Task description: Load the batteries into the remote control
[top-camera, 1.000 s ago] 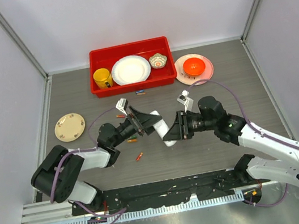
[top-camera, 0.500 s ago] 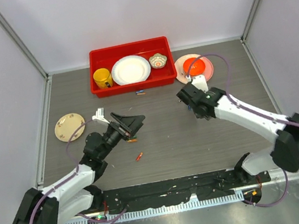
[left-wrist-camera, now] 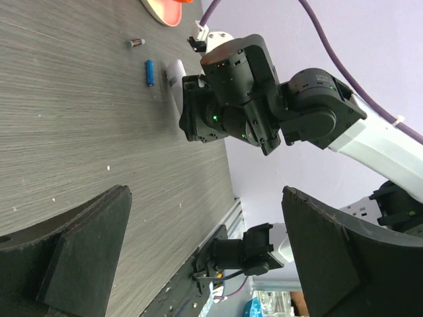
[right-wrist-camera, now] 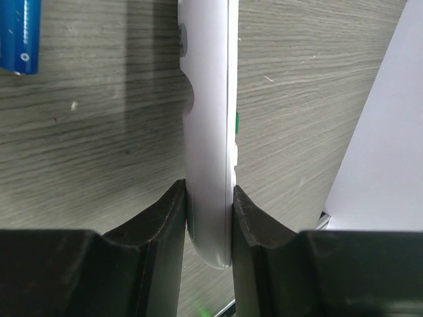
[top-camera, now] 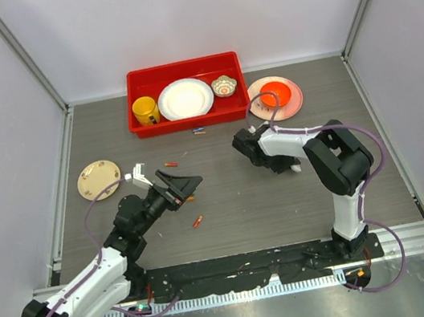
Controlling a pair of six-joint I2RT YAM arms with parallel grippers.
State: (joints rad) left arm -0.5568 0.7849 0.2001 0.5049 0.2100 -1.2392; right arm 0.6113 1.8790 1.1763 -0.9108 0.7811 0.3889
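The remote control [right-wrist-camera: 208,132] is pinched at its lower end between the pads of the right gripper [right-wrist-camera: 209,218]. In the right wrist view it runs up the middle of the frame with its narrow side to the camera, low over the table [top-camera: 286,211]. From the left wrist it shows as a white stub [left-wrist-camera: 175,79] poking out of the black right gripper at upper centre. A blue battery [right-wrist-camera: 16,33] lies near it, apart, in the upper left corner of the right wrist view. In the top view the remote itself is hard to make out under the right arm, right of centre. An orange battery [top-camera: 171,165] and a red battery [top-camera: 197,221] lie left of centre, on either side of the left gripper [top-camera: 187,180], whose fingers are spread wide around nothing. A red tray [top-camera: 180,64] sits at top centre.
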